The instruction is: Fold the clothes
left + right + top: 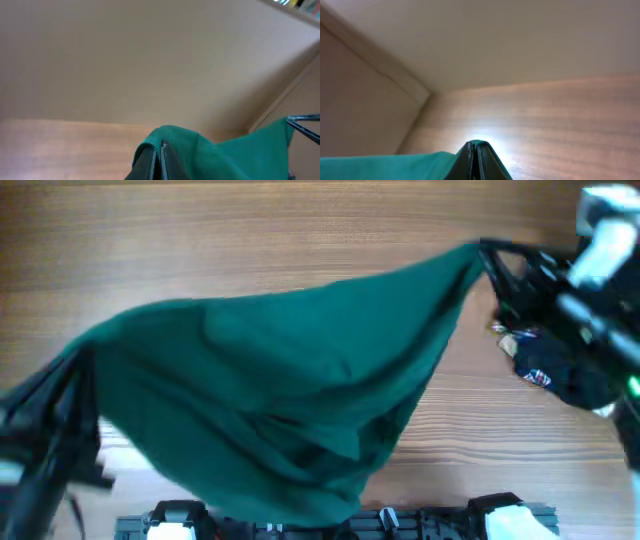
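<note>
The clothes point(290, 380) hang as one wide sheet of teal-green fabric, held up off the surface point(250, 240) by two corners, and that stretched top edge is the relation the coming move turns on. Its long axis runs from the left edge of the surface, where the left hand point(82, 358) has one corner, up toward the far right corner, where the right hand point(487, 255) has the other. Each hand sits at an end of the garment, so neither is nearer to it. The bulk of the cloth lies between them and sags down toward the near edge, its lowest folds draping close to the arm bases there. In the left wrist view the fingers point(150, 165) are pressed together with fabric bunched over them, and in the right wrist view the fingers point(467, 161) are likewise closed flat on a teal edge. Both hands look clamped on the clothes. A dark bundle point(545, 370) lies near the right edge, under the right arm. To my eye, laying or folding the sheet depends on both hands travelling together, keeping that top edge taut.
</note>
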Action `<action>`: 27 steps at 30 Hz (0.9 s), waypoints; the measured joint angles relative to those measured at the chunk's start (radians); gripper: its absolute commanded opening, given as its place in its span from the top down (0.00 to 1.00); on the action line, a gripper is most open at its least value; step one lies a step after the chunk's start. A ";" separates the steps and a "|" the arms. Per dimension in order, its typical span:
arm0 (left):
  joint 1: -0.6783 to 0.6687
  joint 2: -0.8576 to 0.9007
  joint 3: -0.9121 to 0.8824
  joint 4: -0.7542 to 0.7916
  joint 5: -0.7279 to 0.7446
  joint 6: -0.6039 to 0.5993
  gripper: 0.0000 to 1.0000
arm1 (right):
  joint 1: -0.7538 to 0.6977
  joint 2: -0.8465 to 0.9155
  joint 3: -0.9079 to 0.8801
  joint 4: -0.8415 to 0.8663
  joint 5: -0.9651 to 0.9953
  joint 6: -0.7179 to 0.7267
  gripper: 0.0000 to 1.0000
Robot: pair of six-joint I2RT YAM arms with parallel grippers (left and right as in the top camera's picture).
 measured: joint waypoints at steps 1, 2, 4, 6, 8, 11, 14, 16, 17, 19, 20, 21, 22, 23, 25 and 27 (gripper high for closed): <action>0.000 0.023 -0.013 0.000 0.000 -0.002 0.96 | 0.000 0.042 0.000 0.010 0.000 -0.002 0.96; 0.000 0.052 -0.026 0.000 -0.001 -0.005 0.96 | 0.000 0.090 0.000 0.024 0.000 -0.008 0.96; 0.000 0.175 -0.058 0.008 -0.007 -0.008 0.96 | 0.000 0.224 0.000 0.073 0.004 -0.020 0.96; 0.000 0.276 -0.067 0.032 -0.010 -0.008 0.96 | 0.000 0.302 0.000 0.163 0.008 -0.025 0.96; 0.000 0.426 -0.069 0.092 -0.011 -0.008 0.96 | 0.000 0.400 0.000 0.243 0.012 -0.027 0.96; 0.000 0.589 -0.077 0.151 -0.020 -0.011 0.96 | 0.000 0.520 0.000 0.349 0.016 -0.033 0.96; 0.000 0.819 -0.079 0.270 -0.029 -0.014 0.84 | 0.000 0.640 0.000 0.440 0.019 -0.034 0.96; 0.000 0.928 -0.079 0.327 -0.037 -0.020 0.56 | 0.000 0.725 0.000 0.484 0.021 -0.034 0.69; 0.000 0.967 -0.079 0.340 -0.043 -0.017 0.46 | 0.000 0.749 0.000 0.494 0.023 -0.037 0.49; 0.000 1.036 -0.079 0.380 -0.052 -0.021 0.29 | 0.000 0.809 0.000 0.506 0.045 -0.039 0.12; 0.000 1.072 -0.079 0.387 -0.059 -0.018 0.28 | 0.000 0.832 0.000 0.500 0.062 -0.039 0.01; 0.000 1.110 -0.079 0.392 -0.064 -0.018 0.27 | 0.000 0.851 0.000 0.491 0.091 -0.042 0.00; 0.000 1.135 -0.079 0.393 -0.068 -0.010 0.27 | 0.000 0.859 0.000 0.478 0.112 -0.046 0.00; 0.000 1.154 -0.080 0.392 -0.075 -0.005 0.27 | 0.000 0.861 0.000 0.468 0.138 -0.053 0.00; 0.000 1.166 -0.084 0.392 -0.087 0.004 0.25 | 0.000 0.855 0.000 0.450 0.179 -0.057 0.00; 0.002 1.159 -0.083 0.386 -0.092 0.008 0.23 | 0.000 0.842 0.000 0.404 0.186 -0.060 0.01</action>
